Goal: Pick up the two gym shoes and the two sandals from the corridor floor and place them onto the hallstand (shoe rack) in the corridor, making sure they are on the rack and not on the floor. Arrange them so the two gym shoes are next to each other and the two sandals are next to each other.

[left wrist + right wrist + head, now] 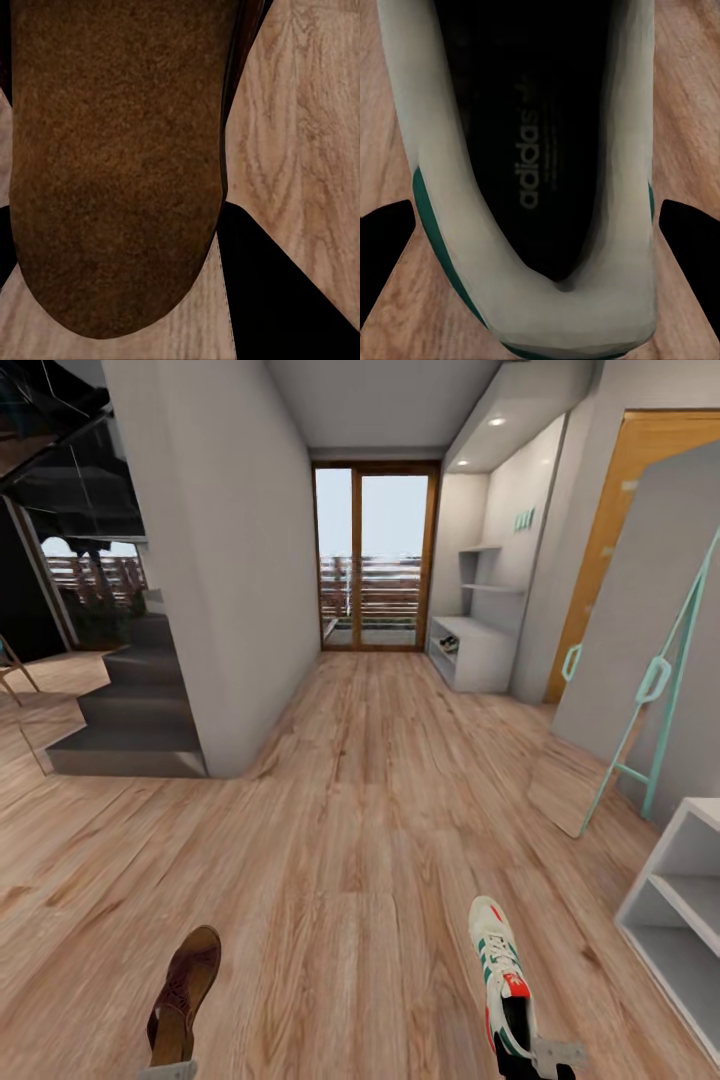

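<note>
While my left fingers carry a sandal [183, 995] and my right fingers carry a gym shoe [503, 985], both toes aim straight at the hallstand [472, 650], well ahead beside the glass door [374, 556].

Glass balcony door [375, 557] ends corridor (grey staircase [135, 700] leftward).

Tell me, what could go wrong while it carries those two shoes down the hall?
1. The sneaker seems held only at its heel by the right hand, so it might slip out.
2. The sandal in the left hand could drop likewise.
3. The rack is far down the corridor, past a leaning board and a nearer white shelf it might mistake for it.
</note>
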### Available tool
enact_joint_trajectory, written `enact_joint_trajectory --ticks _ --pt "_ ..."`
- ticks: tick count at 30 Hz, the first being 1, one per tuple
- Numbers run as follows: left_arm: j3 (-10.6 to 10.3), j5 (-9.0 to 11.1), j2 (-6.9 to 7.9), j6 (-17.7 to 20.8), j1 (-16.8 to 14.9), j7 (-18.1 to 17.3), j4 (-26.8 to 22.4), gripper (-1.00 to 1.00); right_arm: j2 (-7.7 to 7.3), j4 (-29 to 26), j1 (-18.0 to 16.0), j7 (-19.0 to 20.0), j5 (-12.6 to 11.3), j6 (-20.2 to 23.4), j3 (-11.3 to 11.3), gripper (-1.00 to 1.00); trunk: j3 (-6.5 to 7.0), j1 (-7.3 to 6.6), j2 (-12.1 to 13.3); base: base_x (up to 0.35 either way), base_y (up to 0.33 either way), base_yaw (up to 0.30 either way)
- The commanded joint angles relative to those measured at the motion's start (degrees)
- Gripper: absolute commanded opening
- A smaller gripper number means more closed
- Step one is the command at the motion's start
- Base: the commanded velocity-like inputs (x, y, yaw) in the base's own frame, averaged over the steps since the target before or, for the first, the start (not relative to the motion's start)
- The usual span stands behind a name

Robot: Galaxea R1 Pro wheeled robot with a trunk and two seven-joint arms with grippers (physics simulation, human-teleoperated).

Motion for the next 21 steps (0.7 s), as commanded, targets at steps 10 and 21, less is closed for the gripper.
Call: enact_joint_trajectory --ticks 10,21 --pt "0.51 -0.37 0.01 -0.16 -0.05 -0.39 0.01 -1.0 0.0 0.05 -0.04 0.11 0.19 -0.12 -0.36 -1.0 -0.05 0.02 -0.02 0.338 0.0 0.0" --pt "0.51 -0.37 -0.01 -0.16 -0.05 -0.39 0.01 -1.0 0.0 0.05 -0.04 0.11 0.2 -0.09 -0.36 -1.0 -0.05 0.02 -0.02 0.338 0.0 0.0"
